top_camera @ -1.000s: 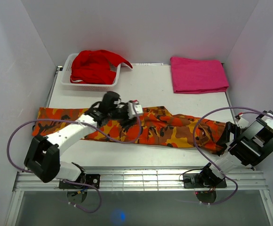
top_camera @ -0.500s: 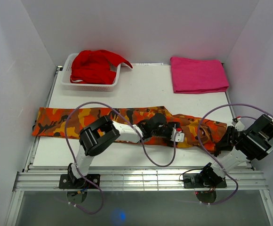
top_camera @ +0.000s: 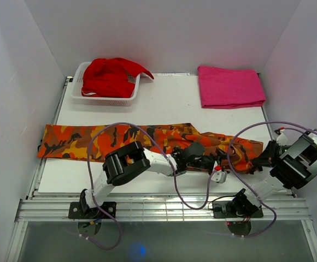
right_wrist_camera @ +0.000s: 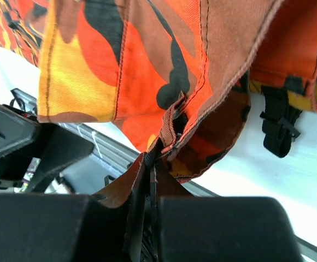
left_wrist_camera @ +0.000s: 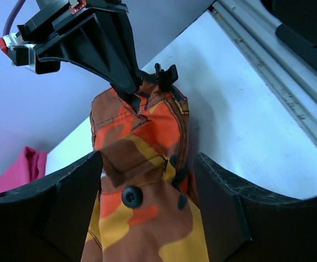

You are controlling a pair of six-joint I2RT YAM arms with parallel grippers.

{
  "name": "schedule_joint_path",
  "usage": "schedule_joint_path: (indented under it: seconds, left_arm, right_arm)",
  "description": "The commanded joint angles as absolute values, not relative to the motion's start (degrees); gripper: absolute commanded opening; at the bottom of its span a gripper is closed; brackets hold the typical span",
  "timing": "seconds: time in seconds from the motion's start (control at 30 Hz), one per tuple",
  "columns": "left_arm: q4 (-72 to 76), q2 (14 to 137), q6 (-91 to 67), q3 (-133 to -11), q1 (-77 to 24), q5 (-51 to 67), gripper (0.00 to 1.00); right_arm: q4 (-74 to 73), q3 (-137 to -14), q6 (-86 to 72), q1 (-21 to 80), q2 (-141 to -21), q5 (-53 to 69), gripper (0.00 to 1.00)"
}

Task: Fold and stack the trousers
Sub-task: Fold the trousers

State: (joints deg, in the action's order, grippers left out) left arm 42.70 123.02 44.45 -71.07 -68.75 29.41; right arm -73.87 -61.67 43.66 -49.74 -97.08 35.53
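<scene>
Trousers | right gripper clamped on their edge; left gripper wide, straddling them

The trousers are laid out as one long band in front of the basket. The band starts just left of the basket and runs far off to its right. A camouflage print of orange, red, yellow and black patches is shown. The leg end, nearest the basket, is spread flat. The waist end, farthest from the basket, is bunched and rumpled. In the left wrist view a black button and stitched seams are seen at the waist. In the right wrist view a hemmed edge is lifted off the white surface and pinched in the closed right gripper.
</scene>
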Motion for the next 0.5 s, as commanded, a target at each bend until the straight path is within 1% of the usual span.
schedule_joint_path:
  seconds: [0.0, 0.27, 0.47]
  left_arm:
    - [44.9, 125.4, 47.1, -74.6, -68.7, 29.8, 0.78]
    - [43.6, 129.9, 50.1, -79.1, -69.1, 32.3, 0.76]
    - [42.5, 135.3, 51.2, -84.9, -69.2, 28.7, 0.75]
  right_arm:
    - [-75.1, -64.7, 46.2, -49.3, -94.7, 40.6, 0.08]
    - [-75.1, -65.7, 47.5, -48.1, -96.1, 43.0, 0.08]
    - [-75.2, -65.7, 49.0, -46.9, -95.5, 45.0, 0.08]
